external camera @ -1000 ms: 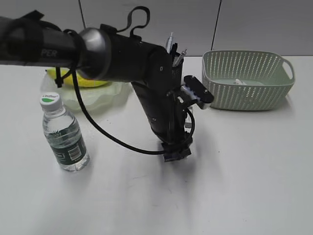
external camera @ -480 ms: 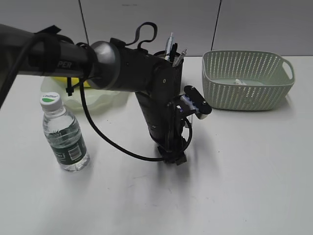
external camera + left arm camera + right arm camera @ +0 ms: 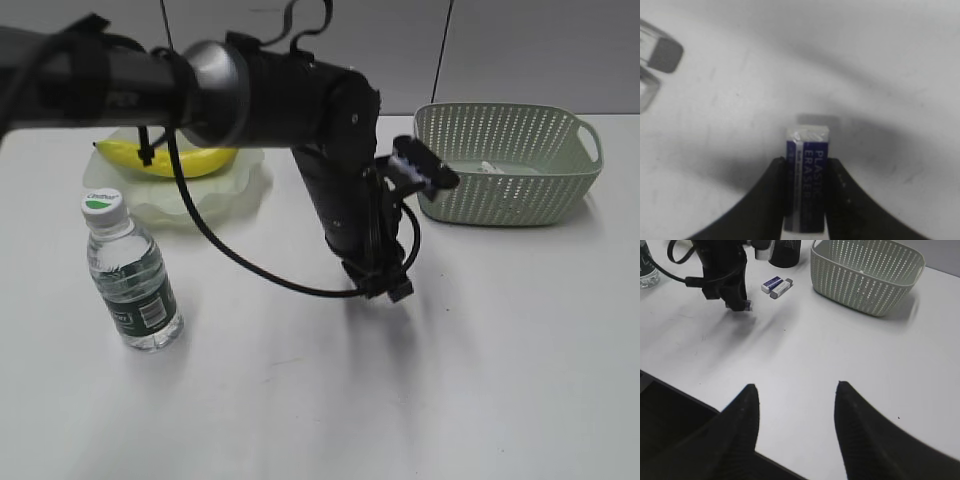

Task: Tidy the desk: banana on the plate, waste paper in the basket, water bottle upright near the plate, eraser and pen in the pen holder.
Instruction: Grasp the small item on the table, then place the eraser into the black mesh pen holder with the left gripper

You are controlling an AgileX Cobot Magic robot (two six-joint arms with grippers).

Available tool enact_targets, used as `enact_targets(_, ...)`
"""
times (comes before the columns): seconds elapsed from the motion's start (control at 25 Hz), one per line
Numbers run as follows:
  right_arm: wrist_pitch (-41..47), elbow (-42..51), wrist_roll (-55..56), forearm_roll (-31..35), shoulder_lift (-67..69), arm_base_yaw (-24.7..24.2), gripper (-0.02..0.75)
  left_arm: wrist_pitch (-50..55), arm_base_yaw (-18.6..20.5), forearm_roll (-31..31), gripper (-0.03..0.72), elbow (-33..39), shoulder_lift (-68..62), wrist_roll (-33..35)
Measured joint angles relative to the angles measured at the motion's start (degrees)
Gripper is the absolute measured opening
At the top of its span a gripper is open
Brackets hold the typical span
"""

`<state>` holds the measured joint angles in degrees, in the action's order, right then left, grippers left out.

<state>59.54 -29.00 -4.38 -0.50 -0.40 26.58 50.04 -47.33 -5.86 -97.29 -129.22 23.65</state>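
My left gripper is shut on a blue-and-white eraser just above the desk. In the exterior view it hangs near the middle of the desk. The banana lies on the pale green plate. The water bottle stands upright in front of the plate. The waste paper lies in the green basket. The black pen holder shows only in the right wrist view, behind the left arm. My right gripper is open and empty over the desk's front edge.
Two more erasers lie on the desk between the pen holder and the basket. They show blurred at the upper left of the left wrist view. The left arm stretches across the exterior view.
My left gripper has closed on the eraser. The arm now covers the pen holder and the pens in the exterior view. The banana shows more.
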Motion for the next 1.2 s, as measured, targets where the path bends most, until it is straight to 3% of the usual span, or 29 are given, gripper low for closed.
enact_targets(0.16, 0.0, 0.0, 0.0, 0.0, 0.0, 0.0, 0.397, -3.84, 0.86, -0.04, 0.175, -0.86, 4.93, -4.69)
enact_targets(0.48, 0.0, 0.0, 0.0, 0.0, 0.0, 0.0, 0.397, -21.21, 7.34, -0.87, 0.175, -0.97, 10.69, -8.32)
enact_targets(0.92, 0.0, 0.0, 0.0, 0.0, 0.0, 0.0, 0.396, -45.64, 14.57, -17.27, 0.175, -0.97, 5.74, -8.48)
enact_targets(1.2, 0.0, 0.0, 0.0, 0.0, 0.0, 0.0, 0.397, -49.23, 14.69, -20.14, 0.175, -0.91, -0.06, -8.53)
